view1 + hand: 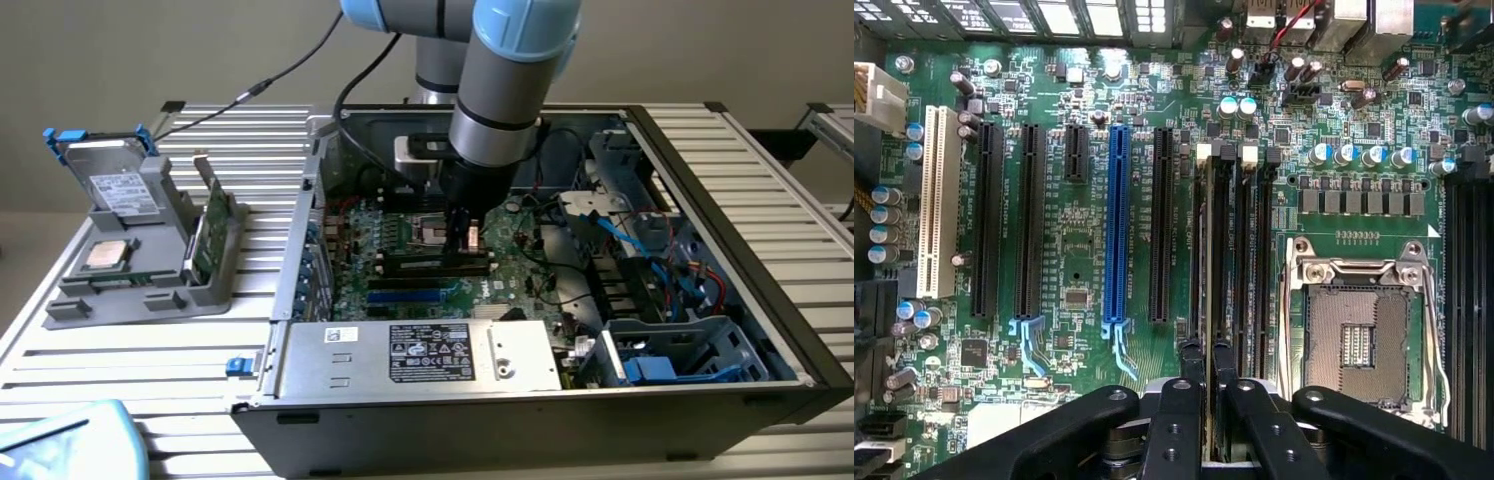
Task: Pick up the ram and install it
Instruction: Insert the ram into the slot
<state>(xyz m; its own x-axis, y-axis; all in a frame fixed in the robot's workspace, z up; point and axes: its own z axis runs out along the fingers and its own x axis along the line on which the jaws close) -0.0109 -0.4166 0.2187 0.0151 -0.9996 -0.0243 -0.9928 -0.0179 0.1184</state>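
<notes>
One claw [1206, 352], its two fingers [1176, 415] pinched nearly together, grips one ram [1206, 250], which stands edge-on in a motherboard [1086, 262] slot right between them, beside the single processor socket [1354, 345]. One grey holder [134, 292] near the bench's [147, 355] edge carries one drive [120, 187].

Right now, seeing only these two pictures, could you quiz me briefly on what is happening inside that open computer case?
1. True or false: the gripper is closed on the thin green ram stick, which is seen edge-on and lined up along the black memory slots.
2. Where is the square silver processor chip? A) in the motherboard socket; B) in the grey plastic holder outside the case; C) in the gripper.
3. Fill in: the long expansion slot between the black ones is coloured ____.
Key: 1 true; 2 B; 3 blue.
</notes>
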